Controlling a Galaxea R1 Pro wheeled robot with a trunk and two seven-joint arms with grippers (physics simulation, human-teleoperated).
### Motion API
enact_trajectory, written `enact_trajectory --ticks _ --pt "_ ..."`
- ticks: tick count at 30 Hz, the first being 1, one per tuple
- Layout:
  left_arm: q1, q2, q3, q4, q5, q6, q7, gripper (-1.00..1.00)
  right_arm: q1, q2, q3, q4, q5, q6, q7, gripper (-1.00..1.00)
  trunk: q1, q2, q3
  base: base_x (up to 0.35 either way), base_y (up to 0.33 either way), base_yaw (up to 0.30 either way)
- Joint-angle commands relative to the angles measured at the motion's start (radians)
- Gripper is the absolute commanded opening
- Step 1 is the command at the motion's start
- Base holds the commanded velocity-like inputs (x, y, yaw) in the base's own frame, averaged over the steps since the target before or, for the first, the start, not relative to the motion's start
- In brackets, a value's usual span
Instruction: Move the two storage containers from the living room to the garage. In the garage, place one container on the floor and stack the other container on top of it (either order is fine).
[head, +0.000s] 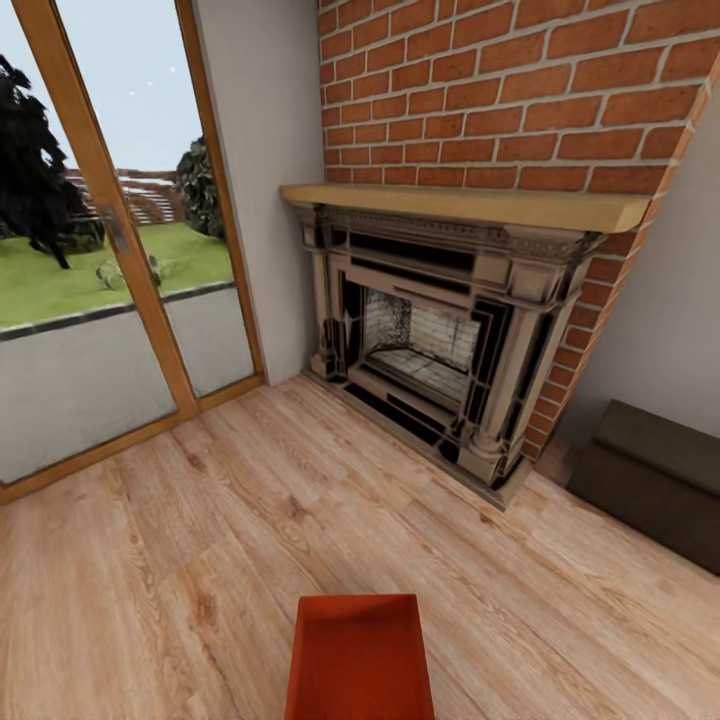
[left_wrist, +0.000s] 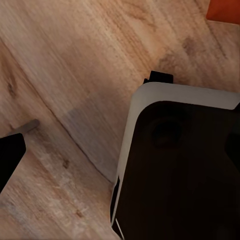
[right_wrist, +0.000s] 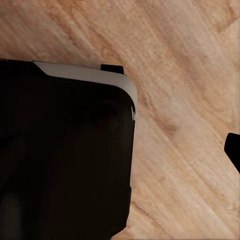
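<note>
One red-orange storage container (head: 360, 658) lies on the light wood-plank floor of the living room, low in the middle of the head view, its open top facing up. A corner of the storage container (left_wrist: 225, 10) also shows in the left wrist view. My left gripper (left_wrist: 120, 160) hangs beside the robot's dark base, over the planks, with one dark fingertip (left_wrist: 9, 157) far out at the picture's edge and nothing held. My right gripper (right_wrist: 120, 150) hangs the same way, its fingertip (right_wrist: 234, 149) also at the edge. Both are apart from the container.
A beige ornate fireplace (head: 440, 330) under a red-brick chimney (head: 520, 90) stands ahead. Wood-framed glass doors (head: 110, 250) fill the left wall. A dark brown low bench (head: 650, 480) sits at the right. The robot's white-rimmed black base (left_wrist: 180, 165) is close by both grippers.
</note>
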Motion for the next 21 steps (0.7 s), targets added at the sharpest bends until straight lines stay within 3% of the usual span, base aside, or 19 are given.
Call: enact_trajectory --ticks 1,21 --pt "-0.001 0.0 -0.001 0.001 0.007 -0.003 0.0 1.0 -0.001 0.001 0.008 0.003 -0.008 -0.005 -0.002 1.0 0.0 -0.001 -0.002 0.0 0.0 0.0" --pt "-0.001 0.0 -0.001 0.001 0.007 -0.004 0.0 1.0 -0.001 0.001 0.008 0.003 -0.007 -0.005 -0.002 1.0 0.0 -0.001 -0.032 0.0 0.0 0.0"
